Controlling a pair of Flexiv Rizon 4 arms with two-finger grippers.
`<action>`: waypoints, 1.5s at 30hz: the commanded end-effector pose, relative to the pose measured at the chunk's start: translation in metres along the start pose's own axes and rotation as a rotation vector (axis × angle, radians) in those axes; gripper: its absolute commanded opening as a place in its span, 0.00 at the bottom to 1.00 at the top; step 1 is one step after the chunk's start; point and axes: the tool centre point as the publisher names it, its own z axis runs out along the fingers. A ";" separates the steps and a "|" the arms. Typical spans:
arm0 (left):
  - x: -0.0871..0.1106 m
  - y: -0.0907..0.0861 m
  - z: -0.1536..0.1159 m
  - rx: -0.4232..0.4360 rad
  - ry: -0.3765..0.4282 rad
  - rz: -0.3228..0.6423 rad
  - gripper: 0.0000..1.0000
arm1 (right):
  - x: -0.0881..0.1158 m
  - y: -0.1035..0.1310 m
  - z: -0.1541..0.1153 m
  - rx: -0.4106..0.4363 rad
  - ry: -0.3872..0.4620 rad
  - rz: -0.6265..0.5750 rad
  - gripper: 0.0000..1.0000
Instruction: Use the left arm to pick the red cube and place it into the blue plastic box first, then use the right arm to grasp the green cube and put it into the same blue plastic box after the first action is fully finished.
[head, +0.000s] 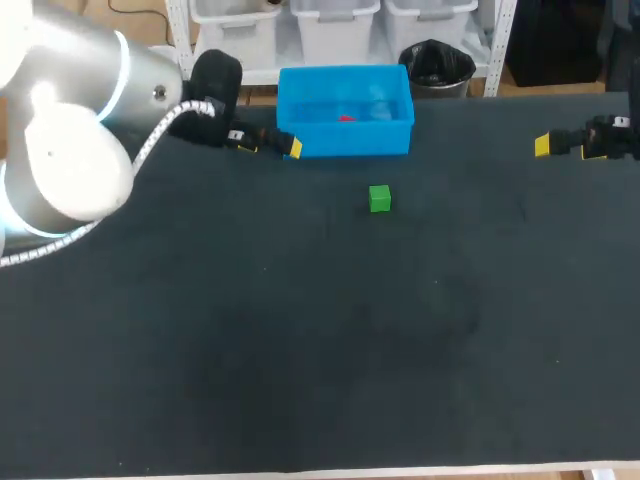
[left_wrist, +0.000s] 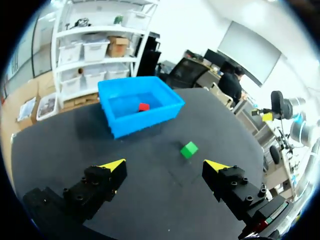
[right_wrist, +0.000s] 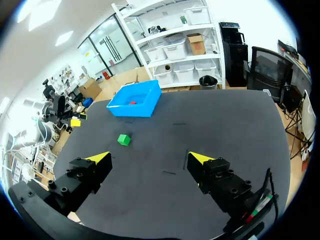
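The red cube (left_wrist: 144, 106) is seen inside the blue plastic box (head: 345, 141), the left claw (left_wrist: 165, 166) spread empty beside it; the green cube (head: 379, 199) on the surface (head: 300, 350) is judged next for the spread left claw.

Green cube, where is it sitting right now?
In the head view the green cube lies on the table a little right of middle, just on the near side of the blue plastic box and not touching it.
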 end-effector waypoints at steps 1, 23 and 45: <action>0.009 0.002 -0.007 0.020 -0.069 0.024 1.00 | 0.000 0.001 0.000 0.005 0.001 0.001 1.00; 0.050 0.005 -0.022 0.058 0.060 0.194 1.00 | 0.000 0.001 0.000 0.005 0.001 0.001 1.00; 0.050 0.005 -0.022 0.058 0.060 0.194 1.00 | 0.000 0.001 0.000 0.005 0.001 0.001 1.00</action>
